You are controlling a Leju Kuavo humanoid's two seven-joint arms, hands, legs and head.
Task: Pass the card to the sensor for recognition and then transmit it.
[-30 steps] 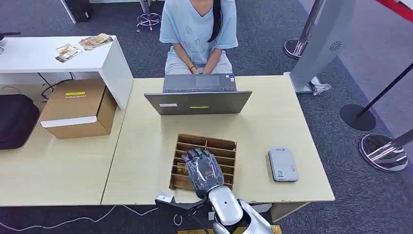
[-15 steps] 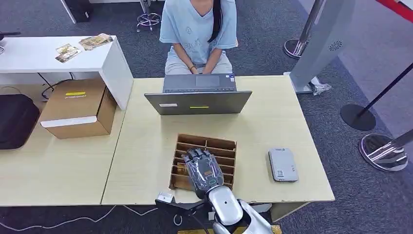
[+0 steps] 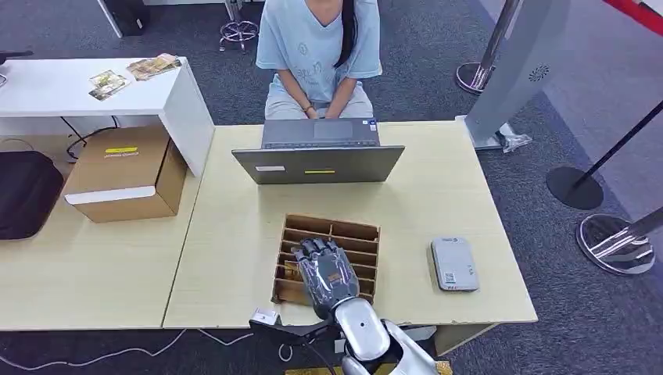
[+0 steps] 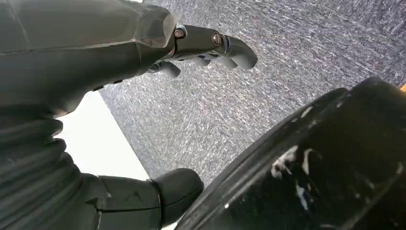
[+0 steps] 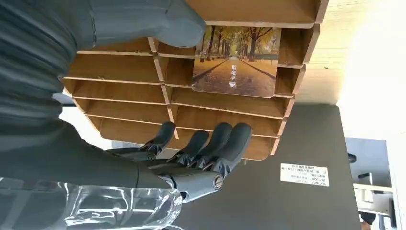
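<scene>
A grey laptop (image 3: 318, 152) stood open on the light wood table (image 3: 234, 226), facing a seated person (image 3: 318, 55). A cardboard box (image 3: 125, 173) and a black bag (image 3: 25, 191) rested on the adjoining table to the left. Printed leaflets (image 3: 129, 73) lay on a white desk (image 3: 94, 98). Stanchion bases (image 3: 575, 187) stood on grey carpet (image 3: 438, 47).

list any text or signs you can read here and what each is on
"取电卡" with a small arrow under it: on the card standing in the wooden rack.
White label on the laptop lid: print too small to read.
Yellow sticker on the cardboard box: blurred.
Grey sensor: small marks, unreadable.
Person's shirt: faint print, unreadable.
</scene>
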